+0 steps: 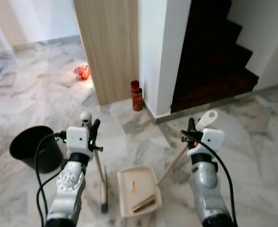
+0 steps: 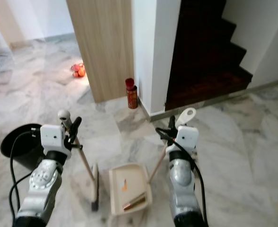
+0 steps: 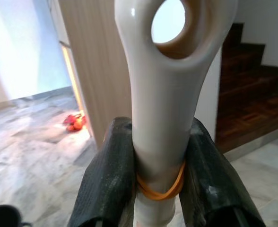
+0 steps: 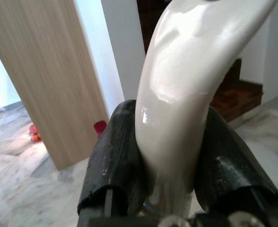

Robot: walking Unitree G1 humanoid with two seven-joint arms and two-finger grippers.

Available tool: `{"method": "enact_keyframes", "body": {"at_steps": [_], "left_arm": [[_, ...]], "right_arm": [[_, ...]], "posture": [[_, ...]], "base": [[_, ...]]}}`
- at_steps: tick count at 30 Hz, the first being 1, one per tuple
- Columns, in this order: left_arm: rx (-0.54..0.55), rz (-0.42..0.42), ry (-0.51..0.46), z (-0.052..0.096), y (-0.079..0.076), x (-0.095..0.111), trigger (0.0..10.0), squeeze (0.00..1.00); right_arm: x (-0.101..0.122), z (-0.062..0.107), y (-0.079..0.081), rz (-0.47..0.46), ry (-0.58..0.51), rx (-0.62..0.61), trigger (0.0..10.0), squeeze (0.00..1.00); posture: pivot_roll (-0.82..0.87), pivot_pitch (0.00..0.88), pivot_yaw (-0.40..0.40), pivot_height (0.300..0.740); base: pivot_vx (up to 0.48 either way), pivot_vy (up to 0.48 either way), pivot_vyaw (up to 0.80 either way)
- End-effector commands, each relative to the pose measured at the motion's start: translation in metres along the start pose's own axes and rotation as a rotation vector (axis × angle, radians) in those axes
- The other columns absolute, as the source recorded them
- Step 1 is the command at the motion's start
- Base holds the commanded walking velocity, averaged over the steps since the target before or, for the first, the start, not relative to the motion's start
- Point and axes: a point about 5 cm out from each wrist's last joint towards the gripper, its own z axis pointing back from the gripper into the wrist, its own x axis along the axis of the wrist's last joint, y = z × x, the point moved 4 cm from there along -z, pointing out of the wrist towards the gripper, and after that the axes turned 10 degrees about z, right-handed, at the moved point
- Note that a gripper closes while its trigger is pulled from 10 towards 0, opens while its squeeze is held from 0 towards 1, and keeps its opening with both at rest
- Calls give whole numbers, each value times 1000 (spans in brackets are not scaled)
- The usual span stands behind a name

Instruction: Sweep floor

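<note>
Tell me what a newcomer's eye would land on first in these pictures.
First, the two silver arms in the foreground: the left gripper is shut on the broom handle, and the right gripper is shut on the dustpan handle. Between them, the cream dustpan lies on the marble floor with a few bits of litter in it. A black bucket stands at the robot's left, and a dark staircase rises ahead on the right.

The cream plastic dustpan (image 1: 138, 190) lies on the grey-veined marble floor (image 1: 49, 90) between the two arms. The wooden-handled broom (image 1: 100, 175) stands just left of it, in the left pincer (image 1: 91, 128); the dustpan's handle rises rightward to the right pincer (image 1: 192, 128). The black round bucket (image 1: 32, 149) sits further left. Behind, the red cylindrical can (image 1: 136, 96) stands against the light wooden panel (image 1: 108, 47), with the dark wooden stairs (image 1: 210, 52) to the right.
</note>
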Motion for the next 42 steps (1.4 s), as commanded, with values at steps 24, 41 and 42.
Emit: {"method": "enact_keyframes", "body": {"at_steps": [24, 41, 42], "left_arm": [[6, -16, -42, -3, 4, 12, 10000, 0], [10, -16, -42, -3, 5, 12, 10000, 0], [11, -15, -41, -3, 5, 12, 10000, 0]], "right_arm": [[14, -6, 13, -11, -51, 46, 10000, 0], [14, -6, 17, -10, -49, 70, 10000, 0], [13, -5, 18, -25, -46, 72, 10000, 0]], "posture": [[81, 8, 39, 740], [86, 6, 39, 740], [88, 5, 38, 740]], "base": [[0, 153, 217], [0, 0, 125], [0, 247, 0]]}}
